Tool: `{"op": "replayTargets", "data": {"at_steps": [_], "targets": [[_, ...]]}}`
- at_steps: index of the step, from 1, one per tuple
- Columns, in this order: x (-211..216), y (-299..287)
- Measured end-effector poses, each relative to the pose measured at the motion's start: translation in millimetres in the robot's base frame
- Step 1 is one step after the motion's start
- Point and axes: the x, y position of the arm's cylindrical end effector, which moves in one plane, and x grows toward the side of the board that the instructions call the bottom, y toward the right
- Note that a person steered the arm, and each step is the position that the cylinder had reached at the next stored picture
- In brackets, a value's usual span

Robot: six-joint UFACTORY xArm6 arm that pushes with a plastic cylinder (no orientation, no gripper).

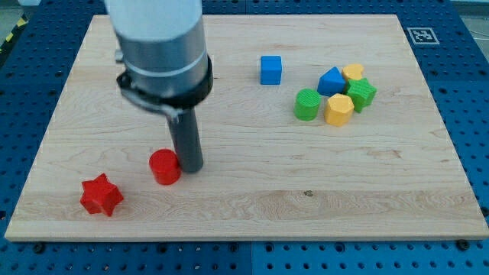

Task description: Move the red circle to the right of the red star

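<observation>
The red circle lies on the wooden board at the view's lower left. The red star lies further to the lower left, about one block's width from the circle. My tip is down on the board, right against the circle's right side. The rod rises from there into the grey arm housing at the view's top left.
A blue cube sits at the upper middle. A cluster sits at the upper right: green circle, blue triangle, yellow hexagon, green star and another yellow block. The board's edge runs along the bottom.
</observation>
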Motion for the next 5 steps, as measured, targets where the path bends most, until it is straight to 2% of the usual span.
{"op": "replayTargets", "data": {"at_steps": [2, 4, 5], "targets": [[-14, 1], [-9, -32], [-22, -32]]}}
